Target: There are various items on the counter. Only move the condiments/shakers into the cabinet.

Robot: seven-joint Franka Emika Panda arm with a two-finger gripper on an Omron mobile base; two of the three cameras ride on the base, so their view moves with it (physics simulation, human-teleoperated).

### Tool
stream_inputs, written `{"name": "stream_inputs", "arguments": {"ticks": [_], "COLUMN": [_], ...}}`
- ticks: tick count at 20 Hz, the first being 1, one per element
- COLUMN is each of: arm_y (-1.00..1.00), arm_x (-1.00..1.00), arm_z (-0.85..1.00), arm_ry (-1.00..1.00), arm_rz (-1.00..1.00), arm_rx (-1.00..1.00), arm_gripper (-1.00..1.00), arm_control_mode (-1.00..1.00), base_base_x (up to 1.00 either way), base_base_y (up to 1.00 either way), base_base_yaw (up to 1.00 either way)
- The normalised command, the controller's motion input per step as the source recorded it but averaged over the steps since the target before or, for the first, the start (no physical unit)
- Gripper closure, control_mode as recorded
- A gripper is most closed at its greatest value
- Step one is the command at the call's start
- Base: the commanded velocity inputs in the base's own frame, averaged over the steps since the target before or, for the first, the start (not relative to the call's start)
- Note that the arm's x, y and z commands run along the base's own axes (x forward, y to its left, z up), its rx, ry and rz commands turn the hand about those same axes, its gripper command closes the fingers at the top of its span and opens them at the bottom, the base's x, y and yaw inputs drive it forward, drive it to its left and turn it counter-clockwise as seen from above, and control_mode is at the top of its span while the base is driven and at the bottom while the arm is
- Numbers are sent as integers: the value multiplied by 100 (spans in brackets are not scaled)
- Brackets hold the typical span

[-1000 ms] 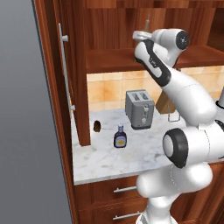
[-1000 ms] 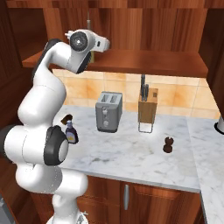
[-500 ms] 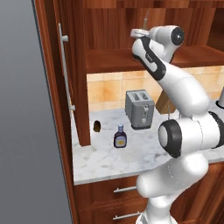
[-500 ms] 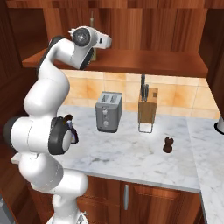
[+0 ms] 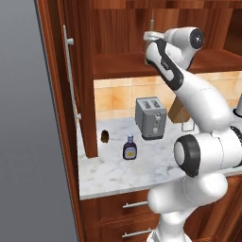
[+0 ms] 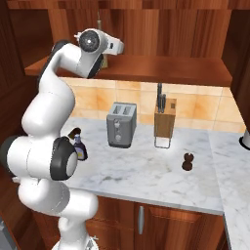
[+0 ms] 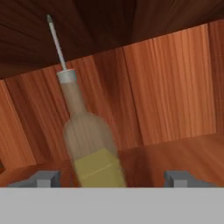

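On cabinet shelf (image 5: 118,66): oil bottle (image 7: 89,144) standing straight ahead of my end effector (image 7: 111,177), long axis near upright, slightly tilted. Fingers (image 7: 43,178) apart, flanking bottle base, not touching.

arm (image 5: 189,90) seemingly slightly nearer cabinet (image 5: 118,66)

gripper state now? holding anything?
Gripper: open, fingers spread wide either side of the oil bottle on the cabinet shelf, not gripping it.
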Motion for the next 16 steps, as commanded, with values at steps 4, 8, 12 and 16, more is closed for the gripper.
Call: {"name": "stream_inputs", "arguments": {"ticks": [4, 8, 12, 16], "arm_y": [0, 0, 0, 0], "arm_x": [-92, -100, -100, -100], "arm_z": [-16, -21, -51, -81], "arm_ry": [0, 6, 26, 42], "arm_rz": [0, 0, 0, 0], "arm_rx": [-9, -6, -5, -8], "arm_gripper": [-100, -100, -100, -100], "arm_control_mode": [-100, -100, -100, -100], "base_base_x": [0, 0, 0, 0], "base_base_y": [0, 0, 0, 0], "base_base_yaw": [0, 0, 0, 0]}}
